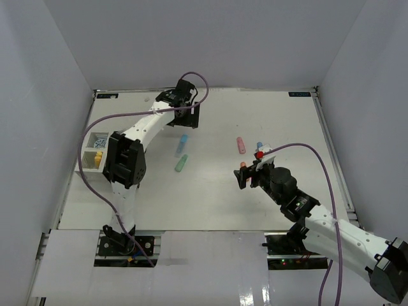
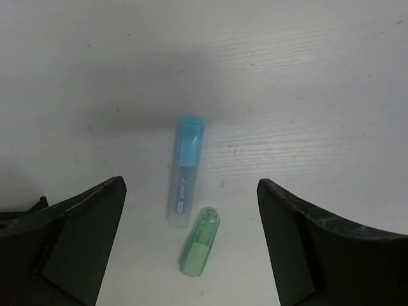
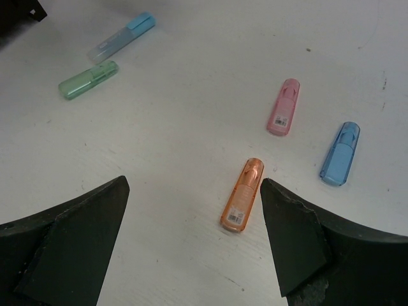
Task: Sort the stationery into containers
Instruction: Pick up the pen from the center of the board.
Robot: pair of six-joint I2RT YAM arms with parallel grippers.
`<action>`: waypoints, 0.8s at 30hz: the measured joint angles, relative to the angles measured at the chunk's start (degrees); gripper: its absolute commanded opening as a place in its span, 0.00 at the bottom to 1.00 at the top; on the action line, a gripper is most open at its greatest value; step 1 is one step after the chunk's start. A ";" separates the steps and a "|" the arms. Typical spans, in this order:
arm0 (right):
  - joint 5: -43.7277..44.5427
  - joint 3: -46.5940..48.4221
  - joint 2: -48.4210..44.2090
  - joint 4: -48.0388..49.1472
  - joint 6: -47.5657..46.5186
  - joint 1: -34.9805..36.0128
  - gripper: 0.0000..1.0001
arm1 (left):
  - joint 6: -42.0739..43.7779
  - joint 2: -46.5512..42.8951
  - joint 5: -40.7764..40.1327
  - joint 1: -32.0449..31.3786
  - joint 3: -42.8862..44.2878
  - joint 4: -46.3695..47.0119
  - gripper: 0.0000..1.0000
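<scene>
A white bench point(image 1: 210, 204) fills the floor of a plain booth with pale walls on the left, right and far sides.

Nearest, on the right, the right pincer point(image 3: 194, 183) hangs over the bench with its jaws spread wide and nothing between them. In the right wrist view an orange marker point(image 3: 242, 194) lies flat on the bench just ahead of it, close to one finger but apart from it. A little farther lie a pink marker point(image 3: 284, 106) and, to its right, a darker blue marker point(image 3: 340, 153), each on its own with bare bench around it.

Toward the middle of the bench a green marker point(image 2: 201, 242) lies flat, and just beyond it a light-blue marker point(image 2: 185, 172). The two sit end to end at a slight angle, just beside each other, well to the left of the pink one.

At the left edge stands the white tray point(image 1: 90, 171) with its two square compartments. The nearer compartment holds a yellow marker point(image 1: 97, 160), and the farther one holds something small and blue and white, too small to make out.

Farthest back, the left pincer point(image 1: 183, 120) is stretched out past the light-blue marker. Its jaws are wide apart and empty, and its camera looks down on the light-blue and green markers.
</scene>
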 measured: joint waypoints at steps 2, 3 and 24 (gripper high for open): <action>0.00 0.00 0.63 0.00 -0.02 -0.11 0.90 | 0.83 4.92 0.20 0.17 3.37 -2.12 0.93; 0.00 -0.02 0.98 0.00 -0.02 -0.13 0.90 | 1.25 6.91 0.28 0.17 4.55 -2.93 0.90; 0.02 -0.02 3.78 0.00 -0.02 -0.76 0.90 | 4.31 19.21 6.71 3.04 9.44 -7.96 0.60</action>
